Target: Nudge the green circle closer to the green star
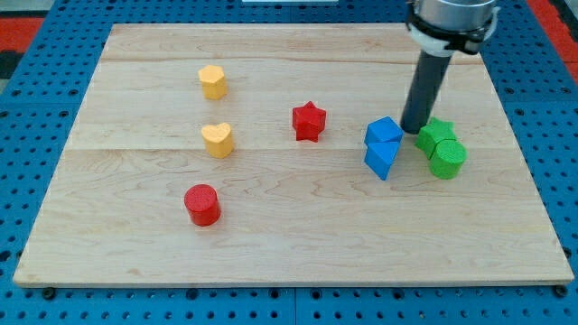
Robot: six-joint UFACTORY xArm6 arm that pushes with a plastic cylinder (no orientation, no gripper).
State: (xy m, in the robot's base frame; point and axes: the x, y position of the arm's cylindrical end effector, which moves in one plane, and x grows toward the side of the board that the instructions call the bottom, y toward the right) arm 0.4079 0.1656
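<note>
The green circle (448,158) sits at the view's right, touching the green star (435,134) just above and left of it. My tip (414,129) rests on the board at the star's left edge, between the star and the blue cube (384,132). The rod rises up to the arm at the view's top right.
A blue triangle-like block (380,160) lies under the blue cube. A red star (308,121) is near the centre. A yellow hexagon (212,81) and a yellow heart (218,139) are at the left. A red cylinder (202,204) is at lower left. The wooden board (289,253) has blue pegboard around it.
</note>
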